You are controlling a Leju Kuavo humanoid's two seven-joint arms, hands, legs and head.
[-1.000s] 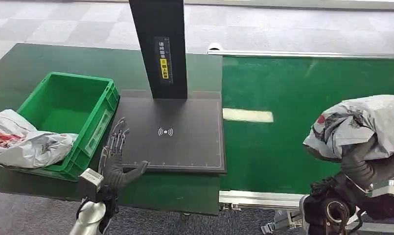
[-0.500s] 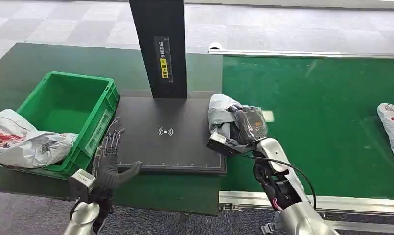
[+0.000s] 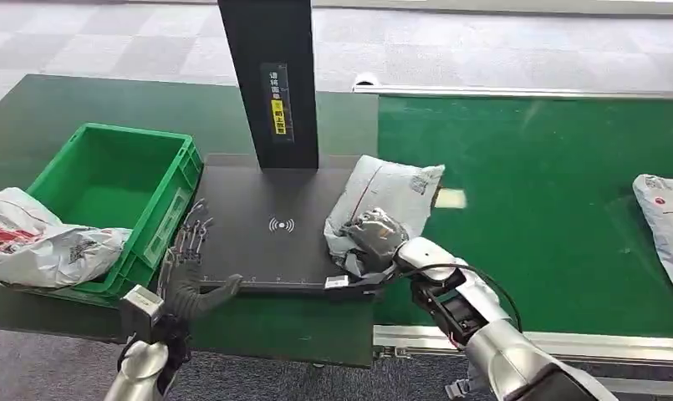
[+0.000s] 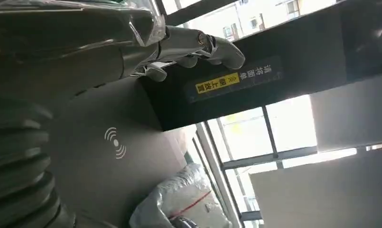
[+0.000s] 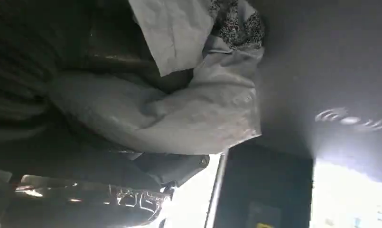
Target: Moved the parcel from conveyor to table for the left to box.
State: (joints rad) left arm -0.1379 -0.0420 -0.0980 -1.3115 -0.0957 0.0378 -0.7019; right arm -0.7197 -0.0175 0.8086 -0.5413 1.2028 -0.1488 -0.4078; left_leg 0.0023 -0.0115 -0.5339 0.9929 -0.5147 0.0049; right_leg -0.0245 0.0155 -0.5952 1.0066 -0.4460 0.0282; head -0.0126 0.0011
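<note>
The grey-white plastic parcel (image 3: 385,194) lies across the right edge of the black scanner pad (image 3: 266,246), partly over the green conveyor belt (image 3: 550,217). My right hand (image 3: 371,242) grips its crumpled near end, just above the pad's front right corner. In the right wrist view the parcel (image 5: 189,109) bulges close against the hand, with the pad (image 5: 321,66) beside it. My left hand (image 3: 191,266) stays open with fingers spread at the pad's front left corner, thumb against the pad's edge. The left wrist view shows its fingers (image 4: 198,45) and the parcel (image 4: 181,202) across the pad.
A green crate (image 3: 115,196) stands left of the pad, with another bagged parcel (image 3: 40,238) draped over its left rim. A black post (image 3: 270,83) rises from the pad's back. One more parcel (image 3: 663,225) lies on the belt at the far right.
My right hand has carried the parcel left from the belt and lowered it onto the pad's right edge. A new parcel has come in at the right. The left hand has barely moved.
</note>
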